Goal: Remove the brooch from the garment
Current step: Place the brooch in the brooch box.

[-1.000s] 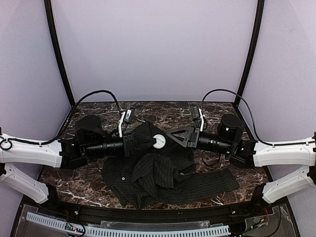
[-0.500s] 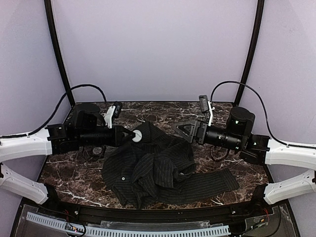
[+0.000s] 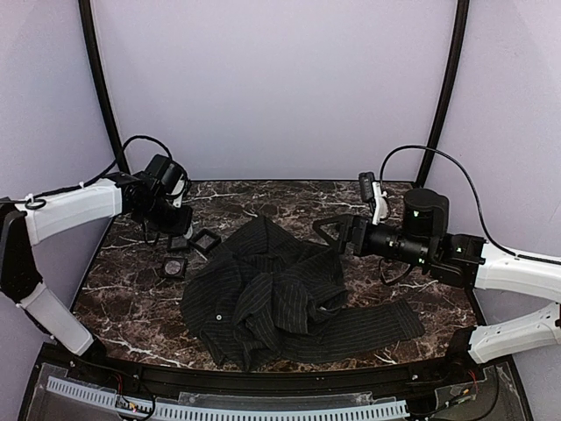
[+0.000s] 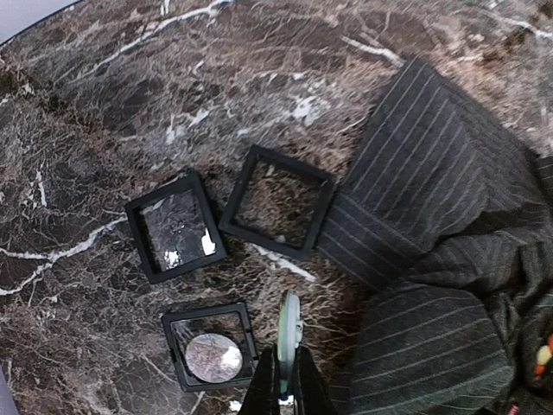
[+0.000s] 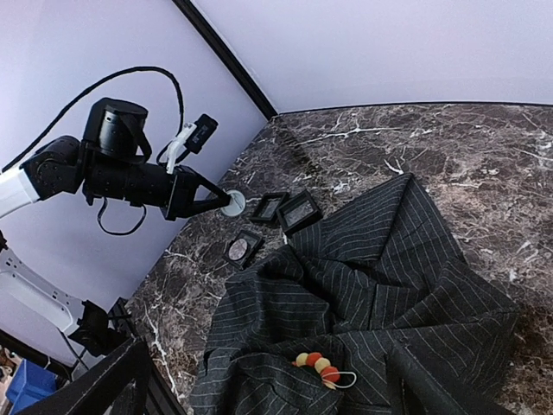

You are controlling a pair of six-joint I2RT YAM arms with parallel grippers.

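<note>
Your left end effector (image 4: 283,361) has swung left over the black boxes (image 4: 175,238), clamped on a pale disc (image 4: 289,316); your right end effector (image 3: 326,230) gapes empty.

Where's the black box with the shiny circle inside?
Seen from above, that box sits left on the table, in front of two others, beside the striped garment, under the left gripper's pale disc.

My dark marble table (image 3: 289,197) veined white, plain lilac walls (image 3: 280,88) around it, two black poles (image 3: 102,88) at the back, soft even light
</note>
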